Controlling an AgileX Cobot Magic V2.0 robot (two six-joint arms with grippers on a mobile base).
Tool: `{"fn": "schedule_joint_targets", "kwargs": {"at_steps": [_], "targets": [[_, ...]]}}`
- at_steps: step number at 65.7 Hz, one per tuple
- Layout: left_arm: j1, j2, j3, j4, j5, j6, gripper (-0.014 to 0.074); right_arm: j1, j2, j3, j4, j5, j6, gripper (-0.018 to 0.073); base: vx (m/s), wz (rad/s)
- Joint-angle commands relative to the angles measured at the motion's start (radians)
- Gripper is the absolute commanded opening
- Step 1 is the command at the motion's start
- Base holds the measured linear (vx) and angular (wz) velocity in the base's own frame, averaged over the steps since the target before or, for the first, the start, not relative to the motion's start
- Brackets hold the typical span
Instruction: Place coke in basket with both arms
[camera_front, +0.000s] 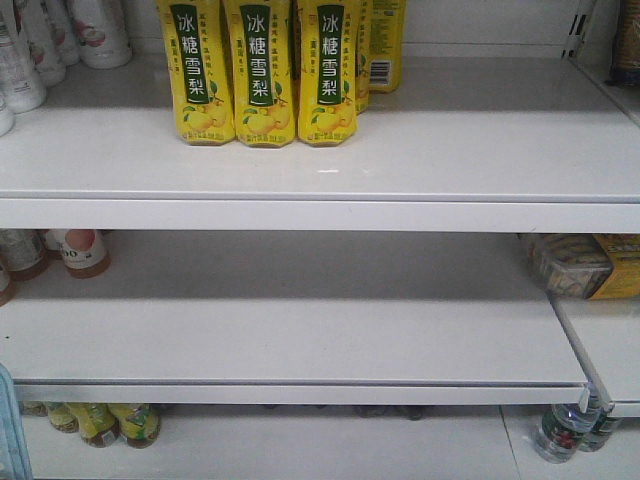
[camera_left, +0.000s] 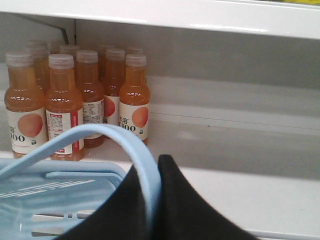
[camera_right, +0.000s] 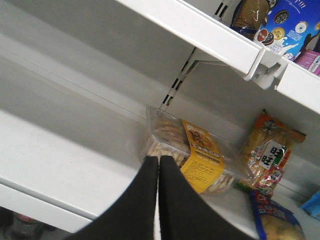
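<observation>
So the coke is only partly showing up right now, likely the dark bottles at the bottom left of the right wrist view. The front view is just giving me white shelves (camera_front: 300, 340), with yellow pear-drink bottles (camera_front: 262, 70) lined up near the back of the upper one, and only small bits of red on some labels.

The left tool (camera_left: 154, 200) is closed around the pale blue handle (camera_left: 100, 132) of the basket (camera_left: 60, 200), so that arm is carrying it. You can see the slotted rim sitting low at the left of that wrist view, in front of a cluster of orange juice bottles (camera_left: 75, 105) standing at the left end of a shelf. In the front view only a sliver of the basket is peeking in at the bottom left.

The right tool (camera_right: 158, 200) is looking pinched together with nothing between the fingers, and it's pointing at a clear pack of crackers (camera_right: 192, 155) toward the back of a shelf, with snack bags (camera_right: 267, 150) beside it.

On handling, my guess from the task alone: a small full plastic bottle is going to be fairly stiff, moderately heavy for its size, and slick on the label. I'd be taking it around the straight body below the neck, since the neck and cap are narrow and it could swing or slip. The basket is light and its handle is flexing-type plastic, so it's likely tilting once weight drops in off-centre.
</observation>
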Motion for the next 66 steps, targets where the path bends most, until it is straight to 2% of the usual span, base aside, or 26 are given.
{"fn": "schedule_joint_targets", "kwargs": {"at_steps": [1,6,12,16,21,30,37,43,57,66], "targets": [[0.002,-0.021,-0.030,0.028,-0.160,0.021,-0.0006,-0.005,-0.014,0.009,0.047,-0.098,-0.013,-0.0006,0.00,0.00],[0.002,-0.021,-0.030,0.028,-0.160,0.021,-0.0006,-0.005,-0.014,0.009,0.080,-0.103,-0.012,-0.0006,0.00,0.00],[0.002,-0.021,-0.030,0.028,-0.160,0.021,-0.0006,-0.005,-0.014,0.009,0.165,-0.101,0.032,-0.0006,0.00,0.00],[0.002,-0.021,-0.030,0.028,-0.160,0.021,-0.0006,-0.005,-0.014,0.009,0.210,-0.101,0.108,-0.0006,0.00,0.00],[0.002,-0.021,-0.030,0.028,-0.160,0.021,-0.0006,-0.005,-0.014,0.009,0.208,-0.102,0.232,-0.0006,0.00,0.00],[0.002,-0.021,-0.030,0.028,-0.160,0.021,-0.0006,-0.005,-0.014,0.009,0.086,-0.101,0.564,-0.0006,0.00,0.00],[0.002,-0.021,-0.030,0.028,-0.160,0.021,-0.0006,-0.005,-0.014,0.009,-0.052,-0.100,0.734,-0.0006,0.00,0.00],[0.002,-0.021,-0.030,0.028,-0.160,0.021,-0.0006,-0.005,-0.014,0.009,-0.096,-0.100,0.765,-0.0006,0.00,0.00],[0.002,-0.021,-0.030,0.028,-0.160,0.021,-0.0006,-0.005,-0.014,0.009,-0.091,-0.100,0.763,-0.0006,0.00,0.00],[0.002,-0.021,-0.030,0.028,-0.160,0.021,-0.0006,-0.005,-0.014,0.009,-0.070,-0.088,0.709,-0.0006,0.00,0.00]]}}
